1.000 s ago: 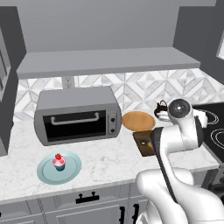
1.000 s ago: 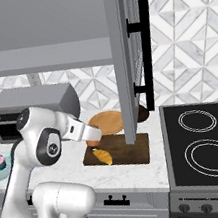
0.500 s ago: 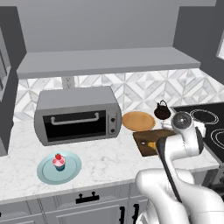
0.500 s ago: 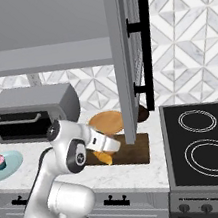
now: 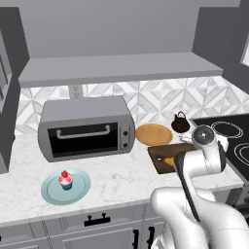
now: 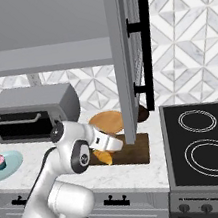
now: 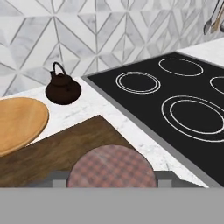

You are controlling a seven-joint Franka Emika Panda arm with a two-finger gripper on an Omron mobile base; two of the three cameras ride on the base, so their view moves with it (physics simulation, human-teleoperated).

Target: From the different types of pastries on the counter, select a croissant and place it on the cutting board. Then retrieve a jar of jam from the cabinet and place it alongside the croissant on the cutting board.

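In the hand view my gripper is shut on the jar of jam; its round, reddish checked lid sits between the grey fingertips. The jar hangs low over the middle of the dark brown cutting board. The golden croissant lies on the cutting board, just left of my white hand and gripper. From the left base, the croissant shows on the cutting board, partly behind my forearm. The grey cabinet hangs above the counter, its door swung open.
A tan plate and a black kettle stand behind the board. The black stove lies right of it. Further left are the toaster oven and a pink cupcake on a light-blue plate.
My arm has come down from higher up toward the cutting board, carrying the jar. Over the last half second it has barely moved.
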